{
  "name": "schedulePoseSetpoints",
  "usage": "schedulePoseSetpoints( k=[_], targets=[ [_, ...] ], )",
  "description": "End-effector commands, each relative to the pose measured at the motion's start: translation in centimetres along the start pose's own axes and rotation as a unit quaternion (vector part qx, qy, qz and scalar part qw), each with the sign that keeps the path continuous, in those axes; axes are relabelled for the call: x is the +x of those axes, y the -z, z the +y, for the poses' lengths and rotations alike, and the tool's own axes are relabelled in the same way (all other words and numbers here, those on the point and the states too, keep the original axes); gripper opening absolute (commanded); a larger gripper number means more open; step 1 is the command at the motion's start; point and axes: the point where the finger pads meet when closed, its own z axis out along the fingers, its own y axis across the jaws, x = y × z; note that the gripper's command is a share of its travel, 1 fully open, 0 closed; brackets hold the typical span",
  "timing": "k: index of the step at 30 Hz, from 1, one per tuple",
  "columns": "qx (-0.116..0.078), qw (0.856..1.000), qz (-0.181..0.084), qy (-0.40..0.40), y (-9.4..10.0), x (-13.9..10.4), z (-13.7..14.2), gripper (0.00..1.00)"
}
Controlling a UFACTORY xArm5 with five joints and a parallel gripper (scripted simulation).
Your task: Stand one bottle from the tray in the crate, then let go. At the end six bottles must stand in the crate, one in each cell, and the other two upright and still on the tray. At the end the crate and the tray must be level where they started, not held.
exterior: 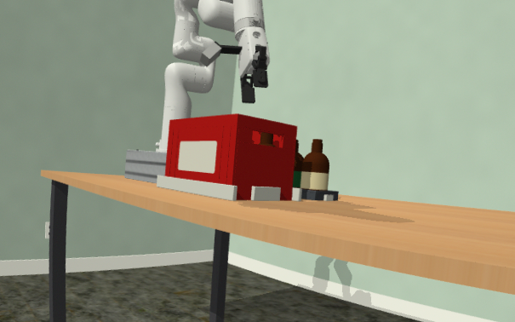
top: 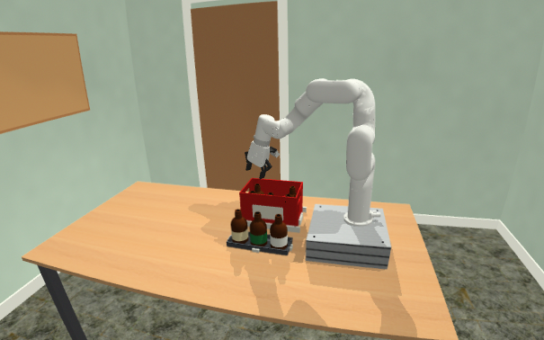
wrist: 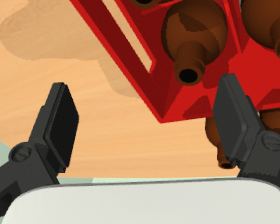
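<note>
My gripper (top: 255,172) (exterior: 254,94) (wrist: 144,95) is open and empty, above the red crate (top: 245,211) (exterior: 265,170) (wrist: 113,42). In the wrist view the crate's corner shows between its fingers. Several brown bottles stand in the crate; one bottle (wrist: 193,30) is near that corner. Bare red inside shows to its right. Three bottles stand upright on the dark tray (top: 268,251) (exterior: 317,195): cream-labelled (top: 239,230) (exterior: 317,166), green-labelled (top: 258,230) and white-labelled (top: 279,231). The crate's front wall hides most of its bottles in the top view.
Pale strips (exterior: 197,187) lie around the crate's foot. The arm's grey base (top: 349,234) stands right of crate and tray in the top view. The tray is close in front of the crate. The crate's rim rises above the tray bottles' bodies.
</note>
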Motion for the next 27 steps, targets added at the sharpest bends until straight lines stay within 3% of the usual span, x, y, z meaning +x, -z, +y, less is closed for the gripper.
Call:
schedulePoseSetpoints(
  k=[1, 3, 10, 19, 20, 27],
  targets=[
    [-0.028, 0.999, 0.011, -0.039, 0.5, 1.8, 1.1, 1.0],
    [-0.061, 0.994, 0.026, -0.089, 1.0, 3.9, 2.8, 1.0],
    [-0.109, 0.98, 0.049, -0.161, 1.9, 6.8, 5.6, 1.0],
    [-0.114, 0.977, 0.052, -0.17, 2.0, 7.1, 5.9, 1.0],
    [-0.114, 0.977, 0.052, -0.17, 2.0, 7.1, 5.9, 0.0],
    [-0.114, 0.977, 0.052, -0.17, 2.0, 7.1, 5.9, 0.0]
  ],
)
